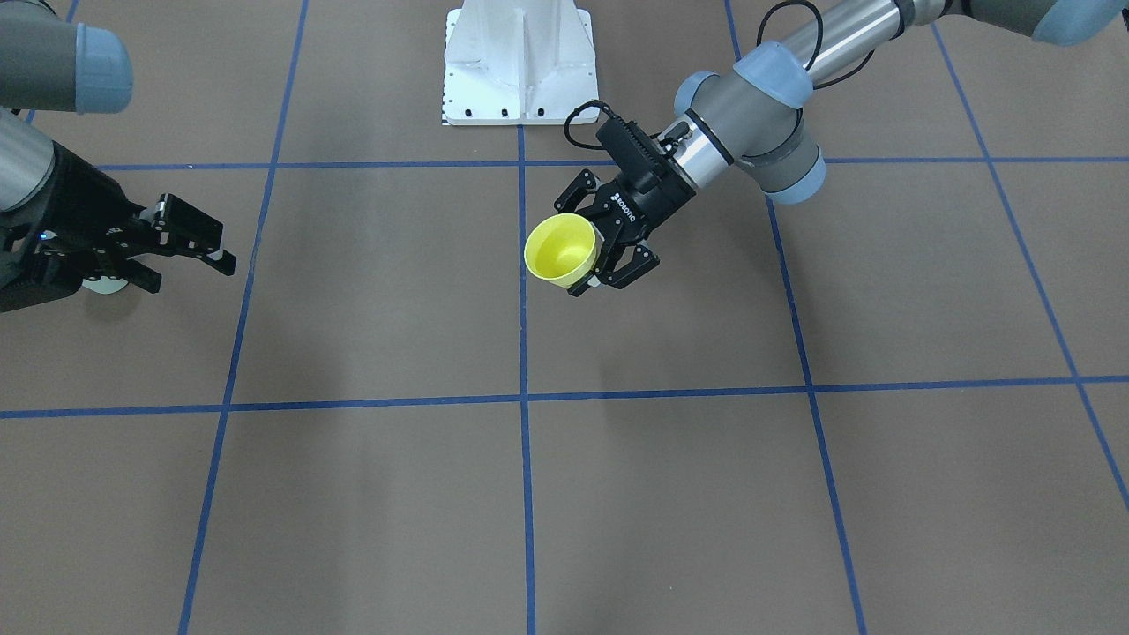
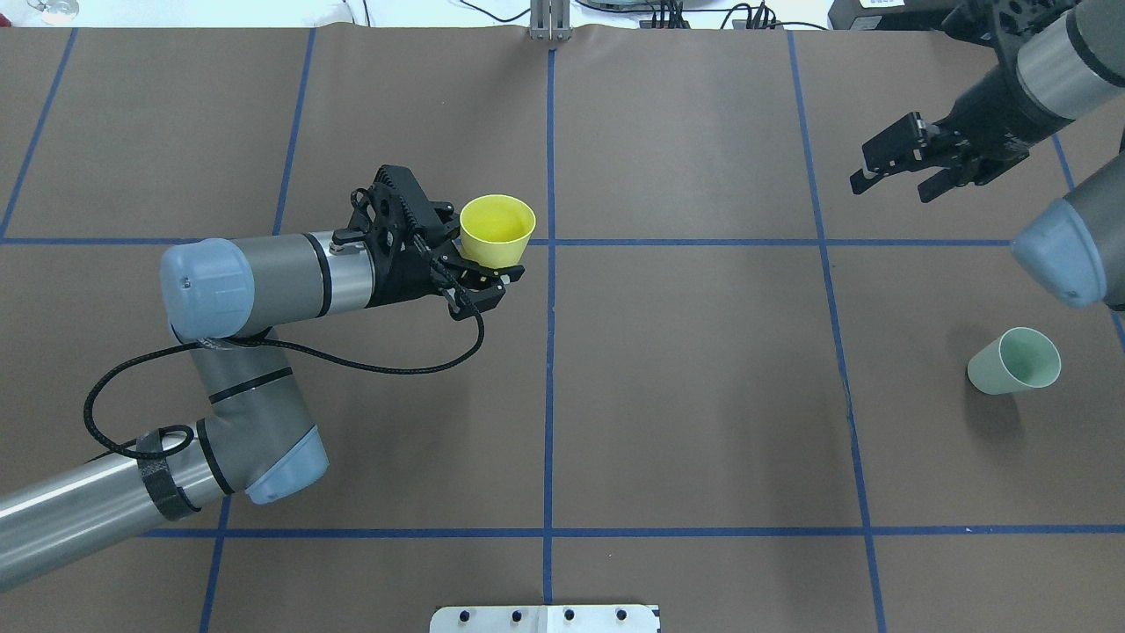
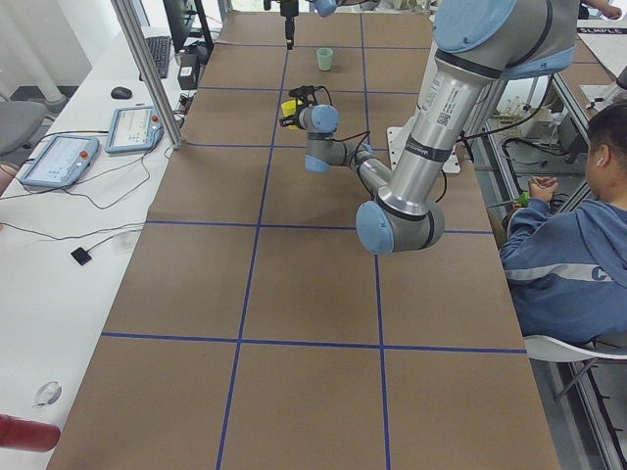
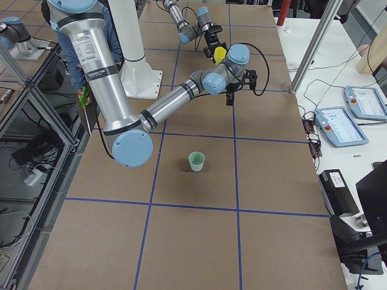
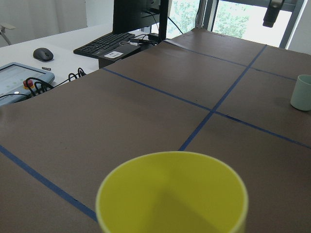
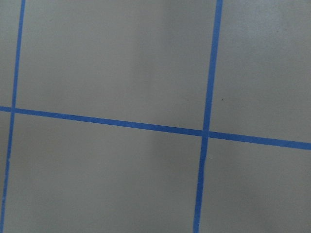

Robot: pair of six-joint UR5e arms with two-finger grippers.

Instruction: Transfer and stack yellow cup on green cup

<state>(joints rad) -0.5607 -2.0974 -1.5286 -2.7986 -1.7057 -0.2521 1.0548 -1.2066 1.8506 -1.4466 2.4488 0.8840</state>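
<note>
Brown table (image 2: 685,396), blue tape lines dividing it into large squares. White bench along one long side with a keyboard (image 5: 104,42) and a mouse (image 5: 43,53). Seated operator (image 3: 568,245) in a blue top at the opposite long side, by the robot.

Left arm (image 2: 255,281): reaches from the robot's side toward the table's middle, forearm roughly level, black cable looping under the wrist.

Right arm (image 2: 1055,61): reaches over the robot's right end of the table, wrist angled down.

White robot base (image 1: 519,62): at the table's edge, on the centre tape line.

Left end effector (image 1: 589,245): fingers clamped on the yellow cup (image 2: 497,230), one on either side of the wall below the rim. Cup mouth up, held clear of the table, just on the left arm's side of the centre line; empty inside.

Right end effector (image 2: 888,186): fingers spread apart, nothing between them, hanging above the table.

Green cup (image 2: 1012,360): upright on the table, mouth up. Sits below the right end effector and nearer the robot than its fingertips, not touching them. Well apart from the left end effector and the yellow cup, about two squares away.
</note>
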